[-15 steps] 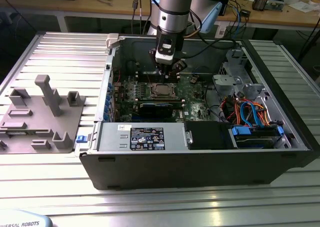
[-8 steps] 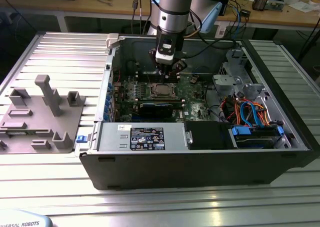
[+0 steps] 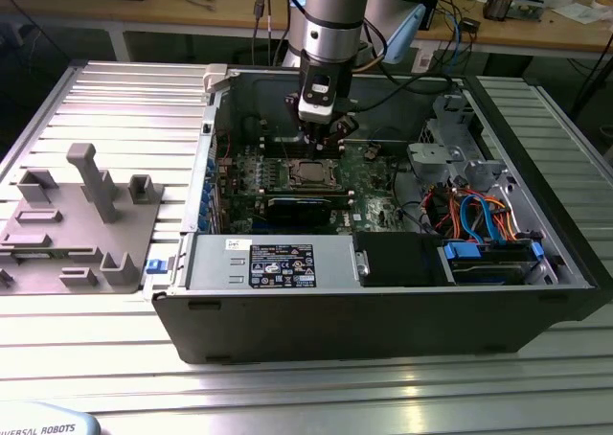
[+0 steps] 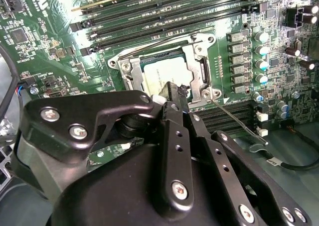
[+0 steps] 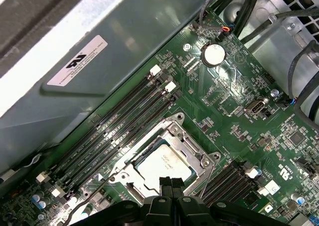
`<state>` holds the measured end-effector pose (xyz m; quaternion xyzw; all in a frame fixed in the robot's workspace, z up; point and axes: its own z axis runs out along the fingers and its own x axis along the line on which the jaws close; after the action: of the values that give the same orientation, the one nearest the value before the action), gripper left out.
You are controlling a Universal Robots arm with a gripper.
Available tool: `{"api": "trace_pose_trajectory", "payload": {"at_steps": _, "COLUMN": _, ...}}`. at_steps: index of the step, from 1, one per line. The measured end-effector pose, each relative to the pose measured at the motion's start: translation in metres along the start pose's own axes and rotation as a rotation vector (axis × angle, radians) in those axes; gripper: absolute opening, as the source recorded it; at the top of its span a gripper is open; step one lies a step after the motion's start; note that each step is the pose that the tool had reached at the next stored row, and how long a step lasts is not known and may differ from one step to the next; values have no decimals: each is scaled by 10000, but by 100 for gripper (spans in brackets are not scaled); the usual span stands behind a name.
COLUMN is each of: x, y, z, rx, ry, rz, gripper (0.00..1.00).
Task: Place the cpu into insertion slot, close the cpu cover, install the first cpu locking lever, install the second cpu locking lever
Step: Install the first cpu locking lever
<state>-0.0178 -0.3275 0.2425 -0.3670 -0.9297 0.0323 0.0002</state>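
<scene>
1. The arm reaches down into the open computer case (image 3: 383,330), which stands on the ribbed metal tabletop (image 3: 287,387).
2. The hand (image 3: 319,136) hangs over the green circuit board (image 4: 45,17), directly above the insertion slot (image 4: 124,69).
3. In both wrist views the fingertips (image 5: 167,184) are clenched together with nothing between them. They sit at one edge of the socket. Whether they touch the metal below cannot be told.
4. The cpu (image 5: 162,166) lies flat inside the insertion slot, its dull silver top facing up.
5. The cpu cover (image 5: 192,146) lies flat over the socket. Its frame borders the chip, and the chip shows through the cut-out middle.
6. In the second wrist view, a thin wire lever (image 4: 237,121) runs from one corner of the socket out across the adjacent memory slots (image 4: 164,17), angled away from the frame.
7. A grey moulded fixture (image 3: 86,215) rests on the tabletop outside the case, towards the exterior view's left, well apart from the hand.
</scene>
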Motion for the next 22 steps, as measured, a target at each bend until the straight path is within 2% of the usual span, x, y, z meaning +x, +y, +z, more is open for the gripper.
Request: {"api": "trace_pose_trajectory", "payload": {"at_steps": 22, "x": 0, "y": 0, "z": 0, "rx": -3, "ry": -9, "rz": -152, "gripper": 11}}
